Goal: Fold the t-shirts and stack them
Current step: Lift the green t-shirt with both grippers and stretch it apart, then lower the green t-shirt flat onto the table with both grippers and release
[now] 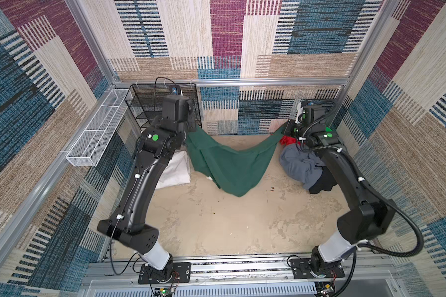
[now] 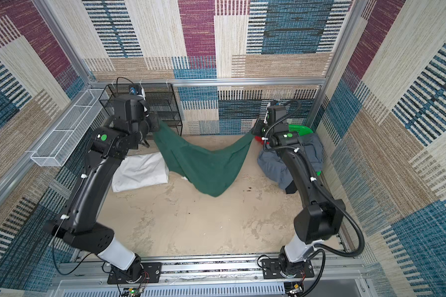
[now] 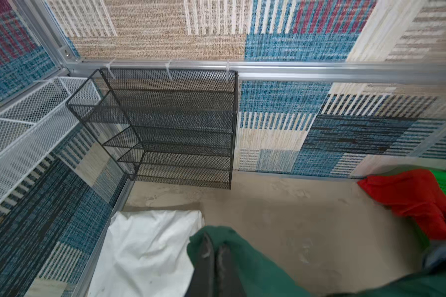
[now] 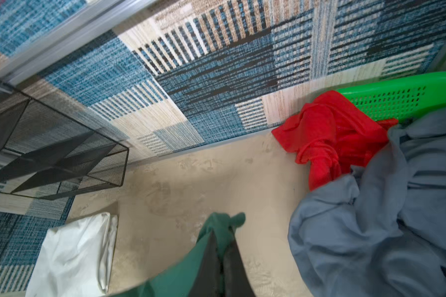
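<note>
A dark green t-shirt (image 1: 227, 164) (image 2: 206, 164) hangs stretched between both grippers, sagging in the middle with its lowest tip on the table. My left gripper (image 1: 191, 126) (image 3: 214, 243) is shut on one upper corner. At the other corner my right gripper (image 2: 254, 128) (image 4: 223, 235) is shut too, with cloth bunched over its fingertips. A folded white t-shirt (image 2: 139, 172) (image 3: 144, 252) lies under the left arm. Grey-blue (image 1: 299, 164) (image 4: 371, 218), red (image 4: 327, 133) (image 3: 417, 200) and black (image 1: 322, 183) t-shirts lie heaped at the right.
A bright green perforated basket (image 4: 397, 95) (image 2: 301, 129) stands in the back right corner behind the heap. A black mesh rack (image 1: 162, 102) hangs on the back wall behind the left wrist. A white mesh tray (image 1: 98, 133) runs along the left wall.
</note>
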`<act>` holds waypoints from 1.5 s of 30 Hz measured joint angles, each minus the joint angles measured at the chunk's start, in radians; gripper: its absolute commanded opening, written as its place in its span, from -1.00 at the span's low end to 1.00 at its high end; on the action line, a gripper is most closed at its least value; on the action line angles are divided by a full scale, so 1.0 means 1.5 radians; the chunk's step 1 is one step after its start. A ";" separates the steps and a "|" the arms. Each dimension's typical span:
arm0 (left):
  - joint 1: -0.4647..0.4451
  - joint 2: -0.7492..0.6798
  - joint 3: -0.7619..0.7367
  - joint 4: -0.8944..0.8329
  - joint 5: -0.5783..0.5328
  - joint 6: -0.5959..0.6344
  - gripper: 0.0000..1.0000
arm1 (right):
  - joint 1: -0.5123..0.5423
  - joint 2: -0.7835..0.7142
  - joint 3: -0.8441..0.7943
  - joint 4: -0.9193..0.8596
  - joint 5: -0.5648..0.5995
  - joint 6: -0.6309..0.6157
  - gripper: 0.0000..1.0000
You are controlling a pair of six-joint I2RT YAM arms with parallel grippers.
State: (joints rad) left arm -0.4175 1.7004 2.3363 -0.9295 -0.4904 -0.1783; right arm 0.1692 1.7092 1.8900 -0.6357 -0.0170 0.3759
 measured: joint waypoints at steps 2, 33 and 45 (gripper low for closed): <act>-0.008 0.017 0.103 -0.048 0.003 0.000 -1.00 | -0.002 0.016 0.065 -0.013 0.001 -0.005 -1.00; 0.019 -0.075 -0.066 0.077 -0.059 0.083 -1.00 | -0.015 0.099 0.204 -0.029 0.068 -0.047 -1.00; 0.035 0.038 0.126 -0.028 -0.056 0.100 -1.00 | -0.022 0.127 0.323 -0.135 0.081 -0.048 -1.00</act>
State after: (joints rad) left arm -0.3649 1.7573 2.5259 -0.9710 -0.5743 -0.0280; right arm 0.1360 1.8999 2.3749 -0.8375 0.1043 0.3042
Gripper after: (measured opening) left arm 0.056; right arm 0.051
